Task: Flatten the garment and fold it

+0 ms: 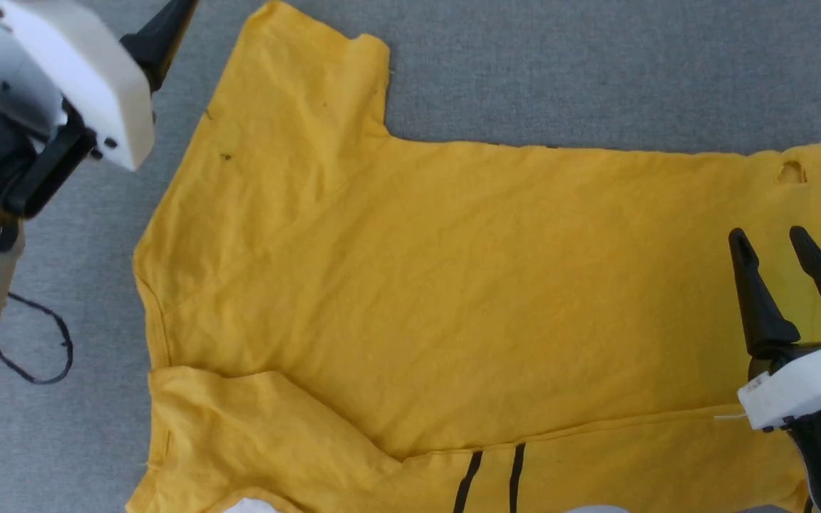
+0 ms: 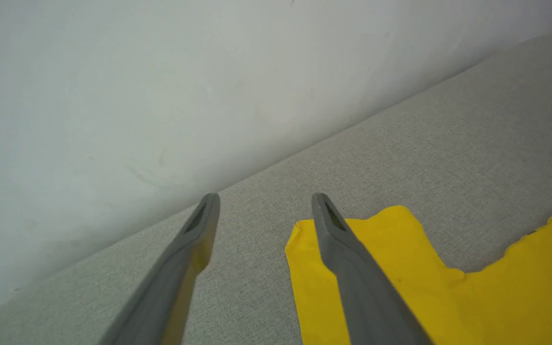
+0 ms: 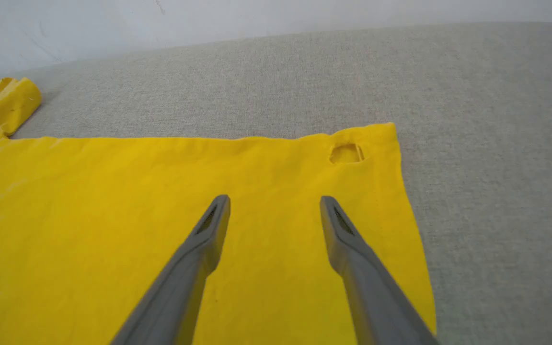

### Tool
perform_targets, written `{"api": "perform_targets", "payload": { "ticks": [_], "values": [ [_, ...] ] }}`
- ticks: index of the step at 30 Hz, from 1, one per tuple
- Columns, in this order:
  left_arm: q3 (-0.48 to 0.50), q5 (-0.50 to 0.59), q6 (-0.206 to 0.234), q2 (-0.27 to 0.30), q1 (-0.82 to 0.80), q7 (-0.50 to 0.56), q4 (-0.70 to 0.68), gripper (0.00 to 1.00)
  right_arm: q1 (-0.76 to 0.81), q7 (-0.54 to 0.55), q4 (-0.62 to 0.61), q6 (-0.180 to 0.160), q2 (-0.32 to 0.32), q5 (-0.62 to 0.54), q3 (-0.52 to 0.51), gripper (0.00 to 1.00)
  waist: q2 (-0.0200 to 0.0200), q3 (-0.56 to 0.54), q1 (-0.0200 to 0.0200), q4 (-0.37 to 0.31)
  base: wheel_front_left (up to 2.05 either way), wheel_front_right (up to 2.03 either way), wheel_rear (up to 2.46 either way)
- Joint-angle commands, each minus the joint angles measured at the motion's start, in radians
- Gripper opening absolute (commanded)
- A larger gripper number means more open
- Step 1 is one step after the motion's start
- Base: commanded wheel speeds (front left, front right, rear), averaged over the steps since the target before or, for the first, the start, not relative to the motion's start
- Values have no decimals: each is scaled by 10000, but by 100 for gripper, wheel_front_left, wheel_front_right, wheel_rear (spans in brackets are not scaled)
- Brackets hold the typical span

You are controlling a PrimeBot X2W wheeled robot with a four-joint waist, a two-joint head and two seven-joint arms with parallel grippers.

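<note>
**Head view:** A bright yellow garment point(image 1: 453, 271) lies spread across a grey tabletop point(image 1: 596, 71), with one short sleeve point(image 1: 303, 78) pointing away from the robot. Its near edge is folded over onto the body, and two black stripes point(image 1: 492, 477) show there. The right fingers point(image 1: 760, 299), dark and tapered, stand spread apart over the garment's right-hand end and pinch nothing. A small squarish mark point(image 1: 792, 172) sits in the cloth just beyond their tips. One of the left fingers point(image 1: 161, 35) shows at the upper left behind a white wrist housing, just to the left of the sleeve. A thin dark cable point(image 1: 33, 349) loops on the tabletop, below the left fingers in this view

**Left wrist view:** The left fingers point(image 2: 194, 249) are grey and spread wide, pinching nothing. The end of the yellow sleeve point(image 2: 400, 258) lies under the right-hand finger and runs off to its right. Bare tabletop point(image 2: 448, 143) lies between the fingers and beyond them. A pale wall point(image 2: 113, 72) rises past the fingertips

**Right wrist view:** The right fingers point(image 3: 209, 235) are spread wide and empty above the garment point(image 3: 89, 230), which lies flat under both of them. Whether they touch the cloth I cannot tell. The garment's far edge runs straight across beyond the fingertips. The squarish mark point(image 3: 347, 153) sits near the far corner, just past the right-hand fingertip. The sleeve point(image 3: 7, 105) lies far off to the left of the fingers
</note>
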Motion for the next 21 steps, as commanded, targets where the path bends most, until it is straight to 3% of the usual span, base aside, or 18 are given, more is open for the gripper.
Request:
{"api": "perform_targets", "payload": {
  "ticks": [1,7,16,17,18,21],
  "values": [
    [-102,-60,-97,-80,-270,130,232,100,-193,-92,40,-9,15,-20,43,100,0,863,-4,-329,0,0,0],
    [-721,-250,-454,-240,-1180,879,1360,100,-421,-274,185,-9,15,51,136,100,0,1384,-4,-650,0,0,0],
    [-1190,-852,-595,-107,-1408,1508,2051,100,-443,-402,334,-9,15,239,58,100,0,1754,-4,-989,0,0,0],
    [-1241,-846,-599,-75,-1388,1536,2127,67,-442,-418,340,-9,15,255,56,100,0,1764,-4,-1015,0,0,0],
    [-1286,-855,-602,-47,-1367,1552,2189,0,-441,-428,342,-9,15,265,53,100,0,1771,-4,-1040,0,0,0],
    [-1388,-1002,-612,27,-1276,1684,2306,0,-452,-427,291,-9,15,305,-41,100,0,1730,-4,-1059,0,0,0]
  ]
}}
